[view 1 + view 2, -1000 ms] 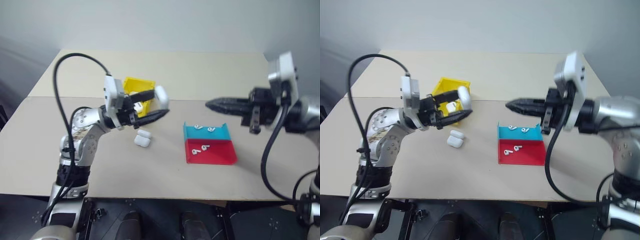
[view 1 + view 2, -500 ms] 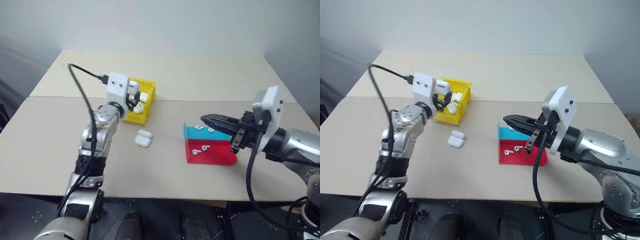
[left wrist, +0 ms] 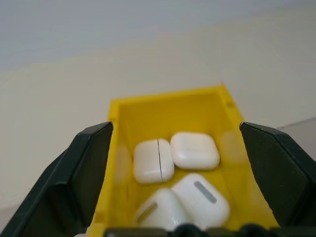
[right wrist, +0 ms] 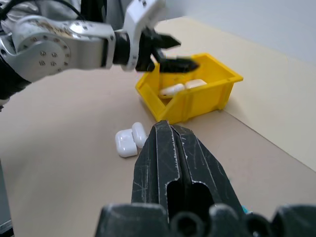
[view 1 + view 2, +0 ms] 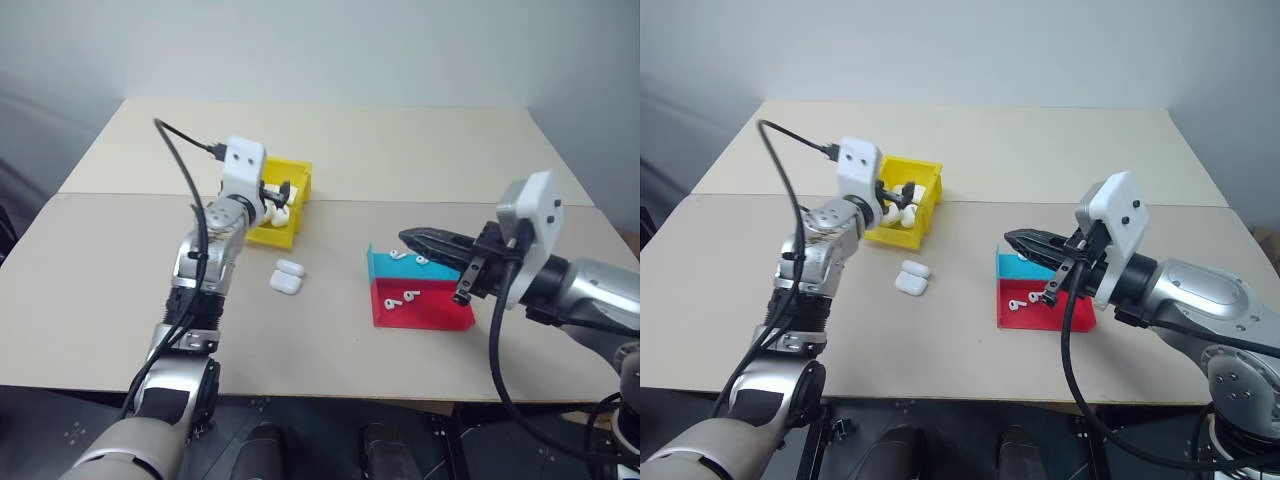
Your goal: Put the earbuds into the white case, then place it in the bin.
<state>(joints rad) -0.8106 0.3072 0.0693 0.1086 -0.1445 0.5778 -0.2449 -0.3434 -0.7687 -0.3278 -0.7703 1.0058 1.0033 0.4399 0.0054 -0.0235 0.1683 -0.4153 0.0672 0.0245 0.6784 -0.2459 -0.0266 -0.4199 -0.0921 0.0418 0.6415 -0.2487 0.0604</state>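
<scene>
Left wrist view: left claw spread wide over bin | four white cases below it | right wrist view: right claw pressed together, empty.

I'm looking down on a beige table, matte top, w/ a seam running left to right across it about midway between near and far edges. Far slab looks a bit narrower than the near one. Behind it a plain pale grey wall, no windows in view. Light is soft and even, no hard shadows. Below the near edge, dark floor. Far left bg goes darker grey.
</scene>
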